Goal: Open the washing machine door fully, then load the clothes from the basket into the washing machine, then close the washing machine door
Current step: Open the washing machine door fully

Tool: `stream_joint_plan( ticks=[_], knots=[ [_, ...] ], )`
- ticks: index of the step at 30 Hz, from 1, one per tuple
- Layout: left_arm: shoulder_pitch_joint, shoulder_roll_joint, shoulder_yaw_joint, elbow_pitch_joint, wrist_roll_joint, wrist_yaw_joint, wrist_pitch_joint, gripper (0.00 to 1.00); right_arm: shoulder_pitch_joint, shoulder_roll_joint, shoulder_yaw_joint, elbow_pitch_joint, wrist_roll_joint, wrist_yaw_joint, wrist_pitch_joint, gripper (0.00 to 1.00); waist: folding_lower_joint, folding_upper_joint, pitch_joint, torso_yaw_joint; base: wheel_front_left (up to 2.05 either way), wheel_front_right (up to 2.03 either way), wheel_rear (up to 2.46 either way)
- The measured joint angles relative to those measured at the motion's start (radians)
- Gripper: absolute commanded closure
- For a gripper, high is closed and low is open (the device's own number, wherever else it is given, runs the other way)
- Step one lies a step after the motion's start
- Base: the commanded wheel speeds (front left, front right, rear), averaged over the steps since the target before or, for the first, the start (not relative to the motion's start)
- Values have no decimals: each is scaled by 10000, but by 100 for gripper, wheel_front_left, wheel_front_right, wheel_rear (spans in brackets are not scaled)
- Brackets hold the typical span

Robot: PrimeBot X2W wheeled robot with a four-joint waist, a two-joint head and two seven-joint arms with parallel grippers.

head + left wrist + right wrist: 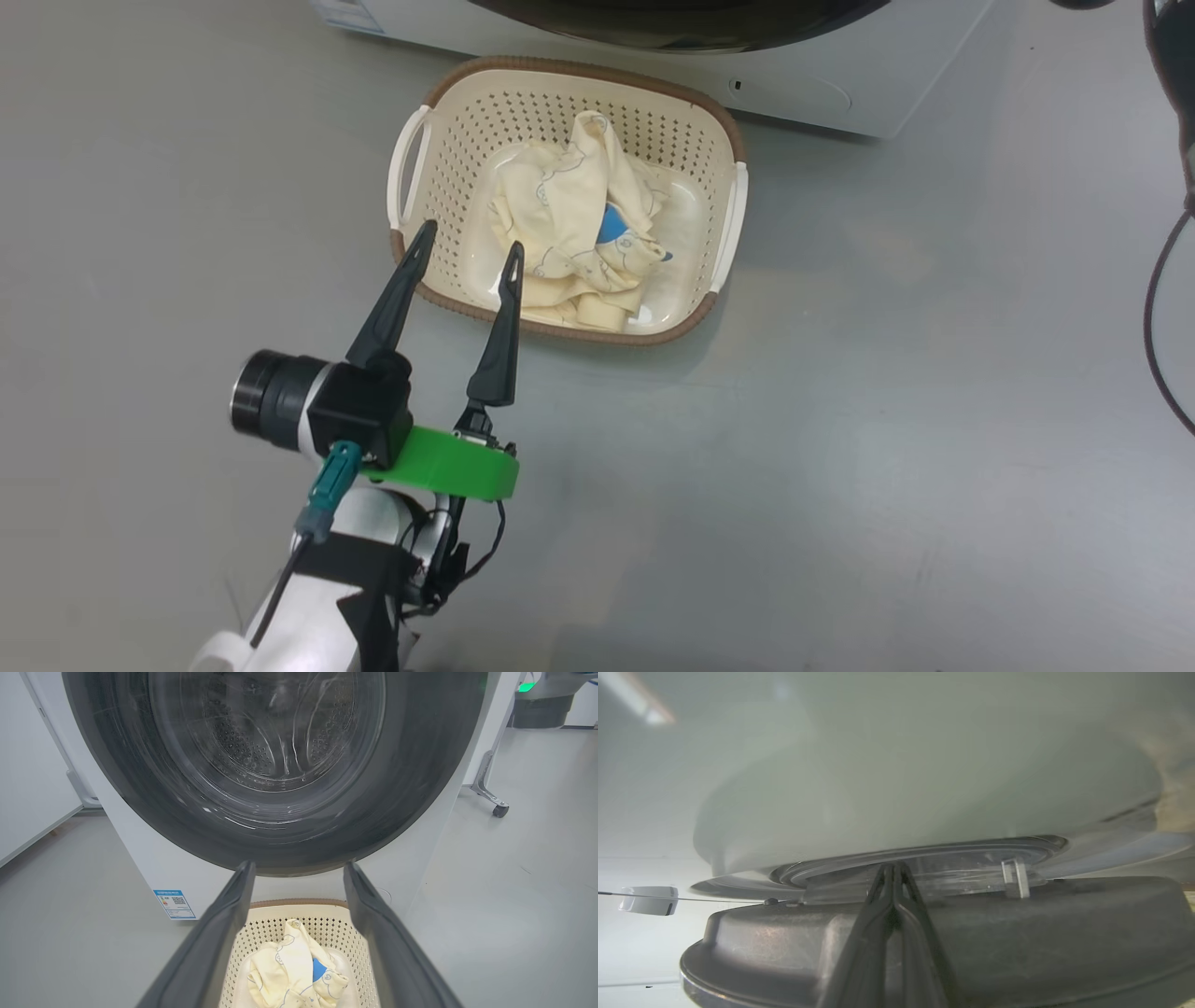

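Left claw [471, 238], dark fingers spread wide, hovers over the near rim of the cream perforated plastic basket [439, 140] holding pale yellow bear-print clothes [569, 224], on the grey floor [934, 420] before the white front-loading washing machine [154, 877]; right claw [892, 868] pinched shut by its black-rimmed glass door [117, 765].

The basket [467, 121] lay open from above, with bare floor [840, 420] left, right and near; the washing machine [840, 93] blocked its far side.

A metal leg [481, 772] on a black castor [500, 810] stands on the grey floor [514, 882].
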Motion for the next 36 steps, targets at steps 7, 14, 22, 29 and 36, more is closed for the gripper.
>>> stream_joint_plan(
  ticks=[7,14,22,29,36],
  knots=[
    [-48,-2,19,38,0,4,-2,0,434,-29,677,-692,245,0,575,100,0,0,-94,-131,0,0,0],
    [-43,-2,107,105,6,2,-2,0,1523,96,1457,-1781,696,0,1064,100,0,0,-263,-297,0,0,0],
    [19,-4,224,176,107,-17,-2,0,2872,142,2309,-3478,1338,0,1442,100,0,0,-498,-450,0,0,0],
    [151,-4,320,238,178,-92,-2,0,3872,151,3014,-4872,1764,0,1536,100,0,0,-665,-518,0,0,0],
    [295,-2,405,268,190,-102,-2,0,4839,159,3799,-6328,1994,-2,1521,100,0,0,-819,-565,0,0,0]
  ],
)
